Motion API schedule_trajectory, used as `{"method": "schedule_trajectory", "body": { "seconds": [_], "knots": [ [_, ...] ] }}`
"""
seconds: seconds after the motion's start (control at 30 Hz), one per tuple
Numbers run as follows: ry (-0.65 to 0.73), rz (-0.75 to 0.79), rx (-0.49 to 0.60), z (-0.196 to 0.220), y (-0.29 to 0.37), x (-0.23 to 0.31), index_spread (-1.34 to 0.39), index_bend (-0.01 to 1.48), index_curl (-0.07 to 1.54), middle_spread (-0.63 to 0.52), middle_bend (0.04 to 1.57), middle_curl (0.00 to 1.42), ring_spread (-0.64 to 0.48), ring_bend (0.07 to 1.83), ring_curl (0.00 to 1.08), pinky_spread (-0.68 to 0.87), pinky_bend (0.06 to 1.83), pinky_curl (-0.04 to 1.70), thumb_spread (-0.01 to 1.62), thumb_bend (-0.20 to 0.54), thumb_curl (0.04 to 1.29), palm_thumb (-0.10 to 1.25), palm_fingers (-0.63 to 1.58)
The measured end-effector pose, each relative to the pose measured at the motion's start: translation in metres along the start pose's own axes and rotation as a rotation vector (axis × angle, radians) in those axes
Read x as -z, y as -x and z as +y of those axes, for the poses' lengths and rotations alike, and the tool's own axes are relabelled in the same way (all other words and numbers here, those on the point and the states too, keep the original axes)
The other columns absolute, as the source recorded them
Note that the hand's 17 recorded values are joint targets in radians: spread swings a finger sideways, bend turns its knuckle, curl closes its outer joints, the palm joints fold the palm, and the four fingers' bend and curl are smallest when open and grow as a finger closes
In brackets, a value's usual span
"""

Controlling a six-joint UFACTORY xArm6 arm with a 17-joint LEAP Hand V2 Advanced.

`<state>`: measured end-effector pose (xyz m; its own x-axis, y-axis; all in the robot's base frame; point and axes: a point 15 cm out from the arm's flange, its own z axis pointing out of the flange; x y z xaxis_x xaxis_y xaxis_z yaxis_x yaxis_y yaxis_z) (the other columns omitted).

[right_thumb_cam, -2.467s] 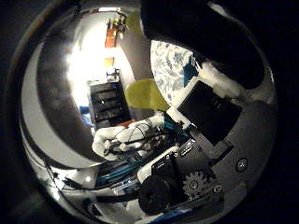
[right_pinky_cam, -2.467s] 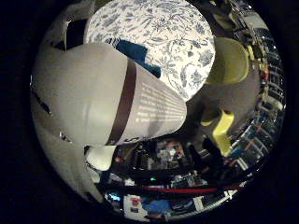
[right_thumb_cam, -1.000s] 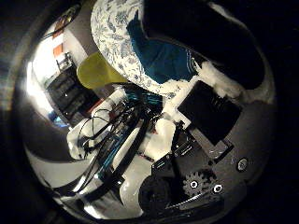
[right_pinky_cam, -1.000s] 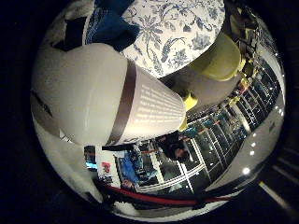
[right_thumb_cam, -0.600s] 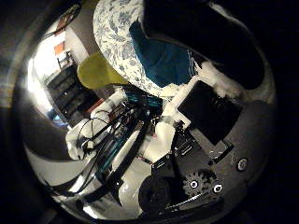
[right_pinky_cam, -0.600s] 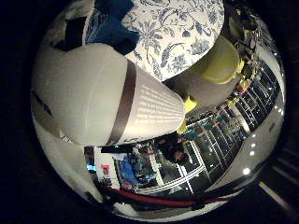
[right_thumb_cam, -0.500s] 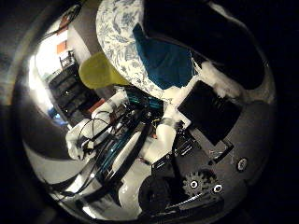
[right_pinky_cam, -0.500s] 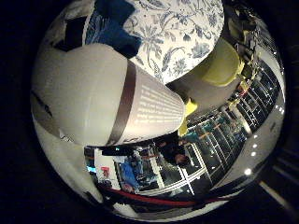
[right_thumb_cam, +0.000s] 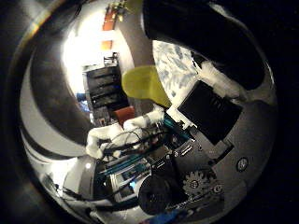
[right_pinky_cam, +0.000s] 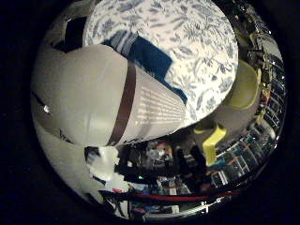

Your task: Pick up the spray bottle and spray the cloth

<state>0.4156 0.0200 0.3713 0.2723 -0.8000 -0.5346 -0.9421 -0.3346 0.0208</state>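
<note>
The spray bottle (right_pinky_cam: 108, 103) fills the left half of the little finger side view, a pale body with a dark band, lying right against the palm, so it looks lifted and carried. Behind it, in the upper middle of that frame, a blue cloth (right_pinky_cam: 147, 56) lies on a round table (right_pinky_cam: 197, 51) with a white and blue flowered cover. The bottle's near end overlaps the cloth in the picture, though I cannot tell which way the nozzle points.

The hand (right_thumb_cam: 210, 116) shows in the thumb side view as black and white parts with a gear across the right of the frame. Its fingers seem to be wrapped around the bottle, judging by how close the bottle sits.

The pick-up looks done. Aiming and squeezing the trigger are left; no mist or wet patch can be made out.

The cloth sits near the table's edge. A yellow chair (right_pinky_cam: 243, 86) stands just beside the table at the right, with open floor below it.
</note>
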Motion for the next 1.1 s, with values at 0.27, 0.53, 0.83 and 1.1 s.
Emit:
{"method": "schedule_trajectory", "body": {
  "seconds": [0.27,0.53,0.83,1.1],
  "knots": [
    [-0.185,-0.198,0.096,-0.035,0.048,0.002,-0.18,1.22,0.68,-0.08,1.40,0.64,-0.23,1.33,0.82,-0.20,1.01,1.43,1.03,-0.012,0.70,1.08,1.14],
    [-0.255,-0.437,0.161,-0.046,0.071,-0.054,-0.18,1.22,0.68,-0.08,1.40,0.64,-0.23,1.33,0.82,-0.20,1.01,1.44,1.02,-0.013,0.70,1.08,1.14],
    [-0.288,-0.594,0.245,-0.040,0.097,-0.114,-0.18,1.22,0.68,-0.08,1.40,0.64,-0.22,1.34,0.81,-0.20,1.01,1.44,1.00,-0.012,0.72,1.09,1.15],
    [-0.344,-0.635,0.391,-0.039,0.133,-0.110,-0.17,1.22,0.68,-0.07,1.40,0.63,-0.22,1.34,0.81,-0.20,1.01,1.44,1.00,-0.013,0.72,1.08,1.15]
  ]
}}
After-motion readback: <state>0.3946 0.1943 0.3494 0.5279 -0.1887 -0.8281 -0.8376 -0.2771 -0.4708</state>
